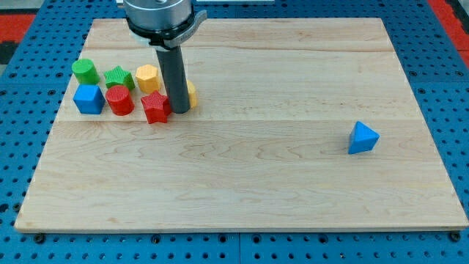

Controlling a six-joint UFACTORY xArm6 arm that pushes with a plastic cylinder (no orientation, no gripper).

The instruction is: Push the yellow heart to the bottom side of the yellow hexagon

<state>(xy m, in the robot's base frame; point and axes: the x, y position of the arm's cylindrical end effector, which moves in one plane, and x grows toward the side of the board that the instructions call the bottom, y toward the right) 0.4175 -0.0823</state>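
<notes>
The yellow hexagon (146, 77) sits at the view's upper left of the wooden board (293, 183). The yellow heart (191, 93) is mostly hidden behind my rod; only a sliver shows at the rod's right. My tip (179, 110) rests just in front of the heart, touching or nearly touching it, right of the red star (155, 107). The heart lies right of and slightly below the hexagon.
A green cylinder (85, 70), a green star (118, 78), a blue cube (89, 98) and a red cylinder (119, 100) cluster left of the hexagon and red star. A blue triangle-shaped block (363, 138) lies alone at the view's right.
</notes>
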